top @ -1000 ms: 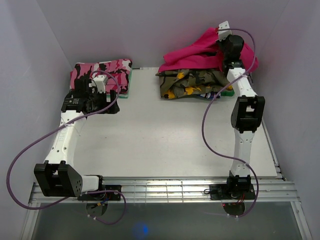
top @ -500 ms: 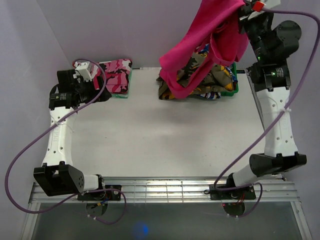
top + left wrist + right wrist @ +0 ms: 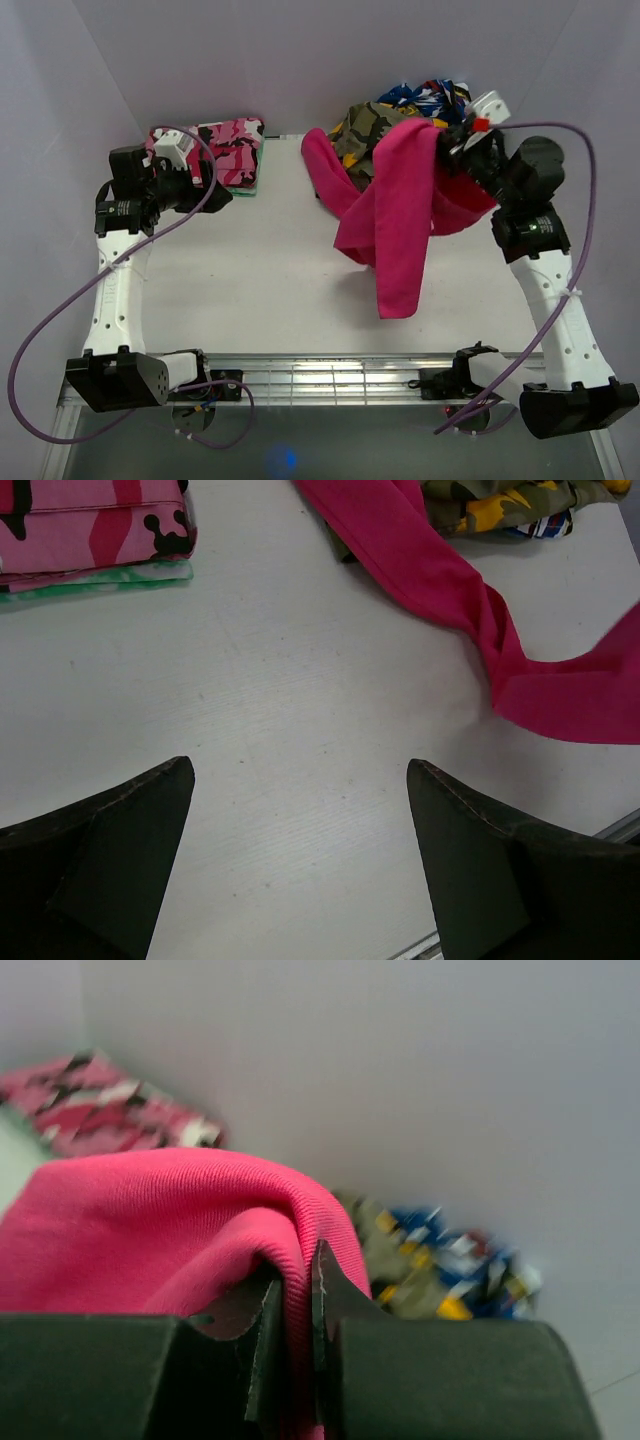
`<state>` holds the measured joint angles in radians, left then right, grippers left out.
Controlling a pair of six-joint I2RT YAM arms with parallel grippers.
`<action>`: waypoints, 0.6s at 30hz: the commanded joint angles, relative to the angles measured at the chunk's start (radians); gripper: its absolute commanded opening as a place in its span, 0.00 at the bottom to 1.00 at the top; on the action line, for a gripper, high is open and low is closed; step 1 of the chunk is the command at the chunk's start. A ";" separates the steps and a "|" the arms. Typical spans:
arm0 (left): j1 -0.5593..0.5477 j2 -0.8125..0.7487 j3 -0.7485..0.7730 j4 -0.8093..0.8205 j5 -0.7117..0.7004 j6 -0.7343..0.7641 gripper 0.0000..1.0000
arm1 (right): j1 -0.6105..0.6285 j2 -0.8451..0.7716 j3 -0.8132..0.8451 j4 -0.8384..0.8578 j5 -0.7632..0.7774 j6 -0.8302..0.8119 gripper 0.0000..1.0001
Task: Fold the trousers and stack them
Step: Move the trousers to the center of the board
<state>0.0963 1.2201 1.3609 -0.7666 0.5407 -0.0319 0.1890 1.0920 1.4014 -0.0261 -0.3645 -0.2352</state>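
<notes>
At nine o'clock our left gripper [image 3: 300,770] keeps its fingers spread wide, empty. At two o'clock our right gripper [image 3: 297,1285], clamped on the trousers [image 3: 400,215], has risen higher than before; one plain magenta leg now drapes onto the table [image 3: 250,285].

The trousers [image 3: 400,215] hang from the right gripper [image 3: 297,1290], one leg hanging in the air, the other trailing onto the table [image 3: 260,290] right of centre, before the garment pile [image 3: 375,125] at the back. The folded pair [image 3: 235,140] lies back left, beyond the left gripper [image 3: 300,770].
</notes>
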 commanded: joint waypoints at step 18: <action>0.042 0.022 -0.094 -0.032 0.321 0.043 0.98 | 0.618 0.457 -0.189 0.233 0.052 0.364 0.47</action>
<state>0.1108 1.2552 1.2495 -0.7853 0.7769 0.0376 0.7681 1.4746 1.0626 0.0483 -0.3099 -0.0162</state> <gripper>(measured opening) 0.979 0.339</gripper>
